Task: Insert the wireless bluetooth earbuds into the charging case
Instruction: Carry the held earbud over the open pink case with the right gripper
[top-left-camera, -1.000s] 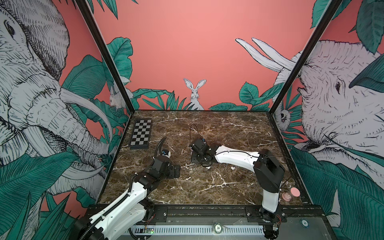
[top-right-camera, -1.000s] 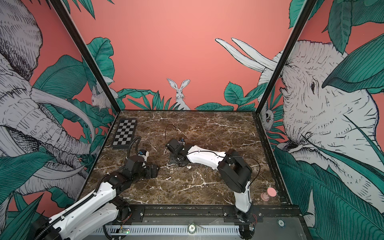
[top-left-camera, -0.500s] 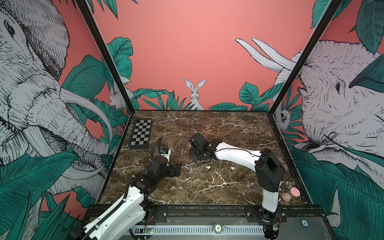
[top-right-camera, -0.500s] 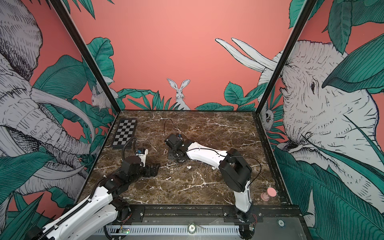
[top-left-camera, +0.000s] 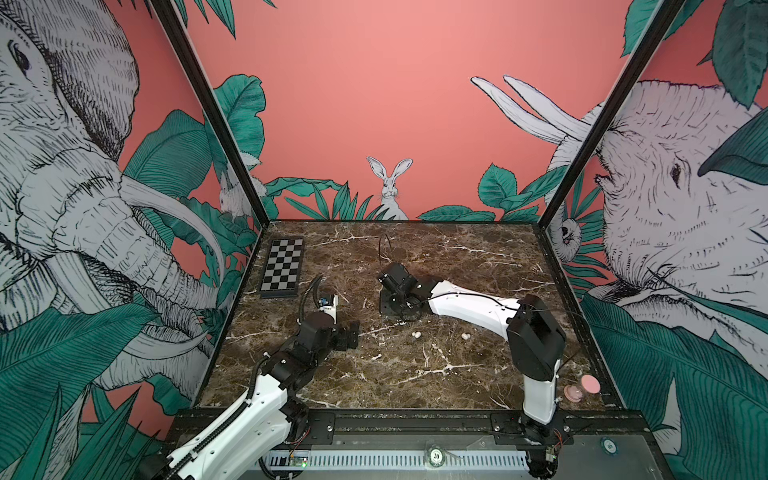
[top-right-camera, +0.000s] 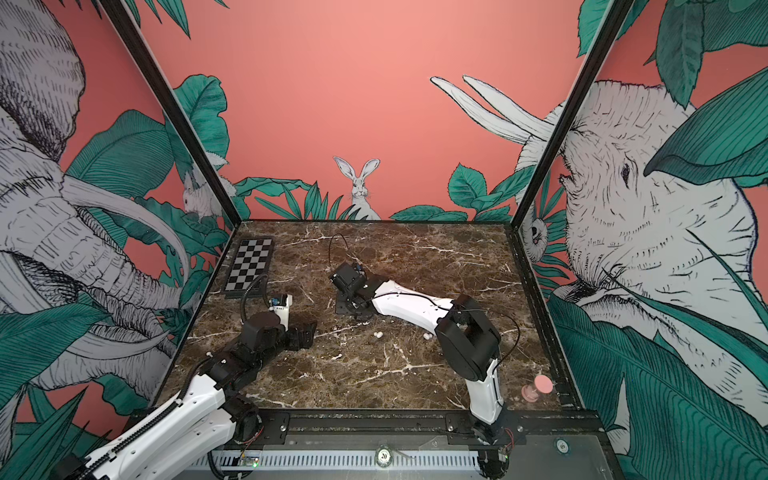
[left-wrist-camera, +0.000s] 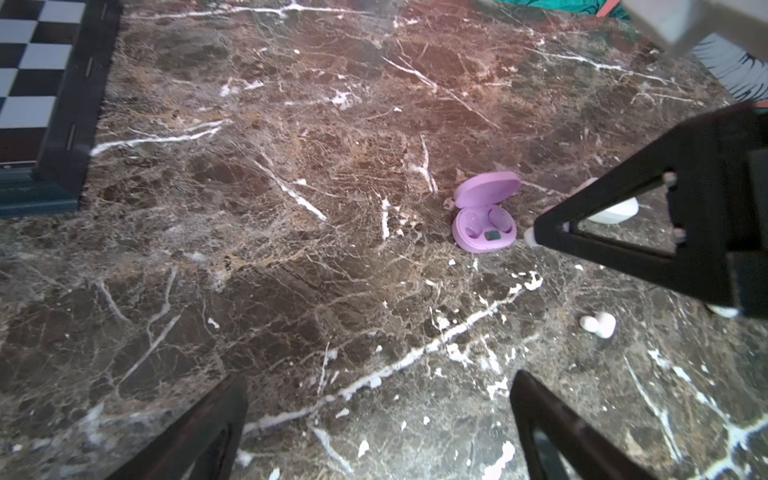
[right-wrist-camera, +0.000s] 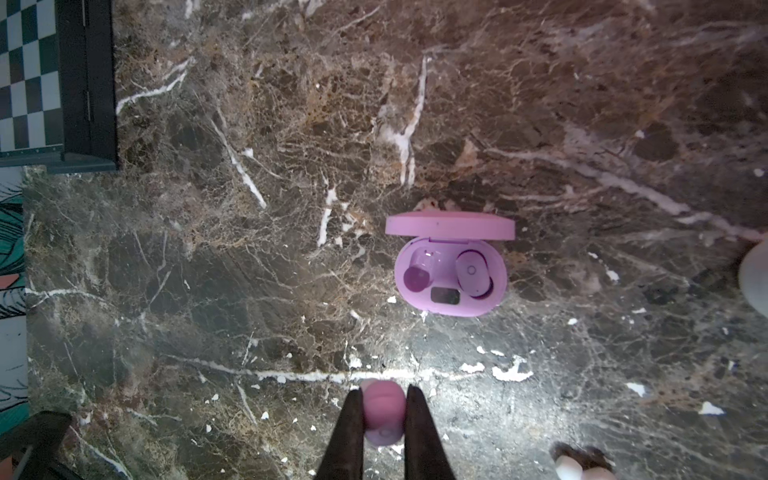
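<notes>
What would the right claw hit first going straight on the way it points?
Likely the open purple case: the right claw, shut on a lilac earbud, aims at its front rim. Height is unclear, so it could land on the marble table just short of it.

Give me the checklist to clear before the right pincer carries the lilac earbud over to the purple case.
1. Grip: ok. The lilac earbud is clamped between both fingers of the right pincer.
2. Lid: ok. The purple case has its lid open.
3. Room in the case: ok. The free slot looks empty; the one beside it holds the seated earbud.
4. Other arm: ok. The left pincer is open, holds nothing and stands apart from the case.
5. Held earbud turned to match the slot: cannot tell, since the fingers hide much of it.
</notes>
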